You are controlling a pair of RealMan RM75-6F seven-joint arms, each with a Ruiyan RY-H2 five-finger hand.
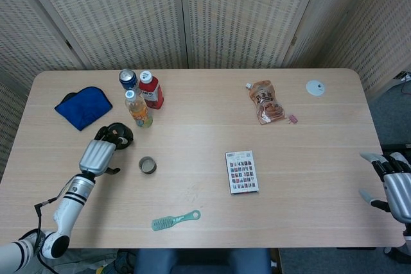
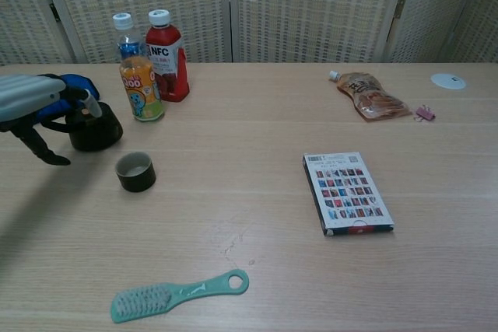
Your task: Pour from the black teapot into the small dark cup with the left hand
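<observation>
The black teapot (image 1: 122,135) stands at the table's left, in front of the bottles; the chest view shows it too (image 2: 99,131). The small dark cup (image 1: 148,165) sits upright just right of it and nearer to me, cup (image 2: 135,171). My left hand (image 1: 96,154) reaches in from the near left with fingers apart, their tips (image 2: 80,99) over the teapot's handle side and top, thumb hanging below. It holds nothing that I can see. My right hand (image 1: 393,187) hovers at the table's near right edge, fingers spread and empty.
A blue cloth (image 1: 80,107) lies left of the teapot. An orange bottle (image 1: 138,110), a red bottle (image 1: 151,90) and a can (image 1: 128,79) stand behind it. A card box (image 1: 242,171), a green brush (image 1: 174,220), a snack pouch (image 1: 265,102) and a white disc (image 1: 314,87) lie elsewhere.
</observation>
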